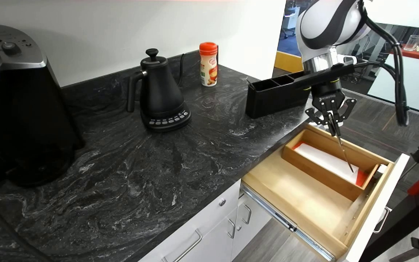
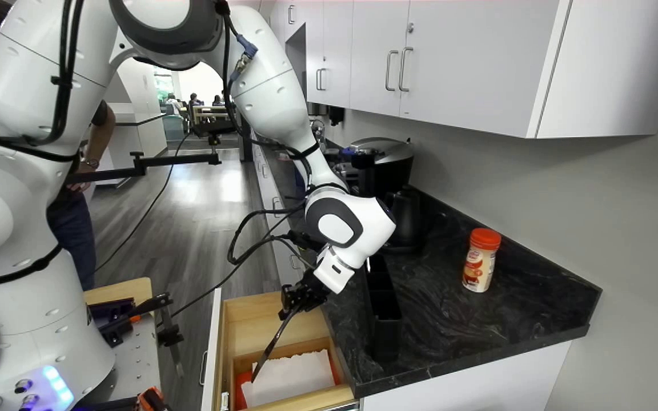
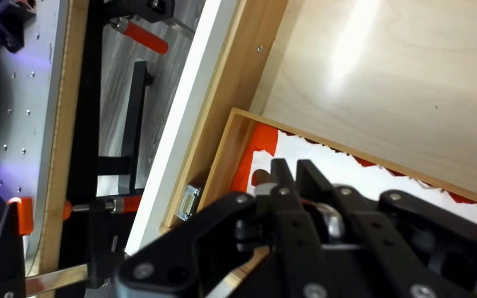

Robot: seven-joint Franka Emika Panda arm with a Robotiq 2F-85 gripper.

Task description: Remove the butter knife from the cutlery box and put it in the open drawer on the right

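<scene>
- Pincer: gripper [image 1: 334, 130] clamped on the butter knife [image 1: 344, 153]; fingers [image 3: 282, 178] close together, shiny metal showing between them in wrist view.
- Knife location: inside the open drawer's [image 1: 315, 203] outline, over the wooden tray [image 1: 318, 173]. Blade tilted, pointing down; tip over white paper [image 1: 326, 158] near red lining [image 1: 361, 178]. Touching or just above: cannot tell.
- Edges: tray has upright walls all round, runs along one side of the drawer. One tray end near the white front panel [image 1: 378, 205], small metal fitting [image 3: 189, 203] between.
- Room: wide stretch of pale drawer floor beside the tray; metal runner [image 1: 286, 221] along the outer side.
- Dark countertop [image 1: 202, 174] edge close to gripper; gripper is past it, on the drawer side. Cutlery box [image 1: 271, 103] on the countertop, near that edge.
- Knife look: long, slim, metallic; blade [image 2: 272, 345] dark, slightly curved in an exterior view.
- Box look: black, long, divided into compartments; thin utensil end [image 1: 250, 84] sticking out at one end.
- Writing: "ROBOTIQ" readable on gripper body. Creamer bottle [image 1: 208, 67], red cap, label with red script, too small to read surely. Black kettle [image 1: 162, 91]: row of pale buttons on base, marks illegible.
</scene>
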